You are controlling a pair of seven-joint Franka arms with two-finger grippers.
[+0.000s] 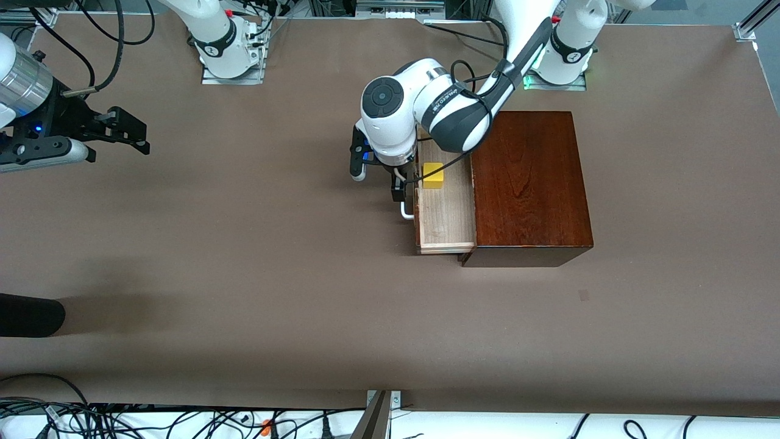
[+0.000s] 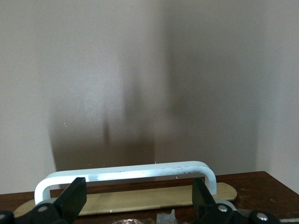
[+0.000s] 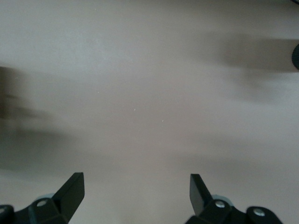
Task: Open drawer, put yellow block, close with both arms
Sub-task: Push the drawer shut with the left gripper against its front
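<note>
The dark mahogany box (image 1: 530, 183) stands toward the left arm's end of the table. Its drawer (image 1: 448, 216) is pulled out toward the right arm's end, and the pale tray shows. The yellow block (image 1: 432, 175) lies in the tray, near the middle of its length. My left gripper (image 1: 399, 186) is open at the drawer front, by the white handle (image 1: 405, 210). In the left wrist view the handle (image 2: 126, 173) runs across behind its open fingers (image 2: 74, 198), untouched. My right gripper (image 1: 122, 131) waits open and empty over the table at the right arm's end; its fingers (image 3: 74, 189) show only bare table.
A black rounded object (image 1: 30, 315) lies at the right arm's end of the table, nearer the front camera. Loose cables (image 1: 122, 421) run along the table's front edge. The brown table top (image 1: 274, 256) spreads between the drawer and the right gripper.
</note>
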